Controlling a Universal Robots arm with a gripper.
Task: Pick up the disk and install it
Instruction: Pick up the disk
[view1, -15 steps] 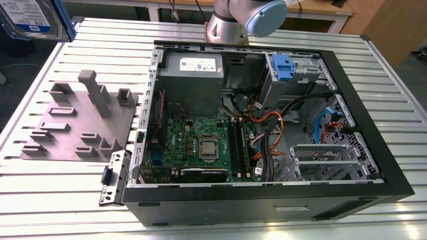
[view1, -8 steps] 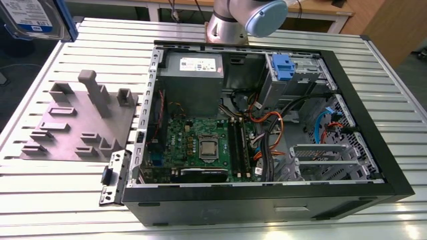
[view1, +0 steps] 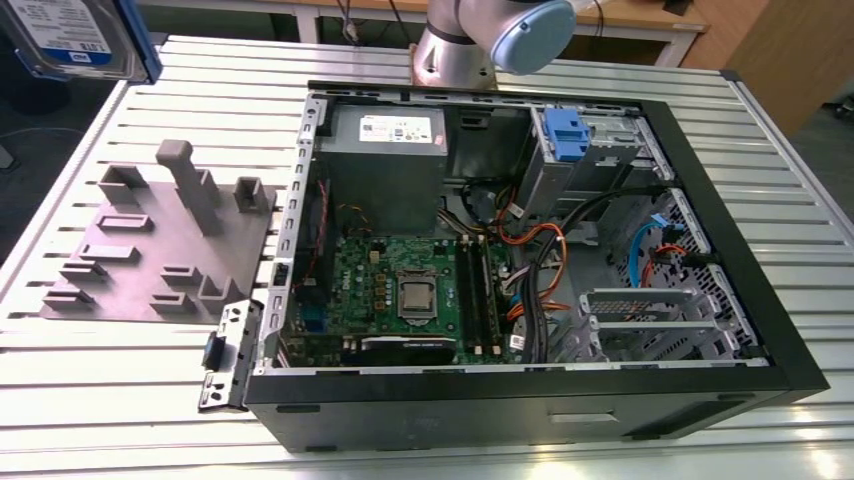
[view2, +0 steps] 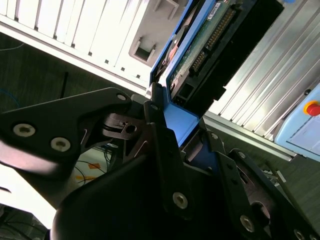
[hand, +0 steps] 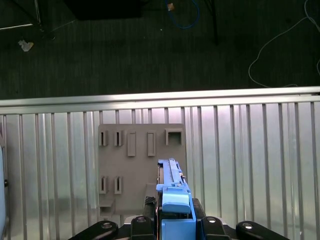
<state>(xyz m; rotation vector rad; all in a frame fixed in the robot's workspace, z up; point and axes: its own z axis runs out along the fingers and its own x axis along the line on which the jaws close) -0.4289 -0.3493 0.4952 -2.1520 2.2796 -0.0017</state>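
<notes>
The disk (view1: 74, 40) hangs high at the exterior view's top left, label side showing white and blue, with a blue carrier edge beside it. In the first wrist view it stands edge-on, and its blue end (hand: 175, 205) sits between the black fingers (hand: 141, 223) of my gripper (hand: 175, 222). The gripper is shut on the disk, above the grey fixture plate (hand: 142, 150). The second wrist view shows the disk's green circuit-board side (view2: 200, 45) and blue carrier rising out of the gripper (view2: 182, 135).
An open computer case (view1: 787, 330) lies on the slatted aluminium table (view1: 134, 400). It holds a motherboard (view1: 400, 290), a grey power supply (view1: 387, 160), a blue-tabbed carrier (view1: 567, 135) and a metal drive cage (view1: 641, 320). The fixture plate (view1: 160, 240) lies beside the case.
</notes>
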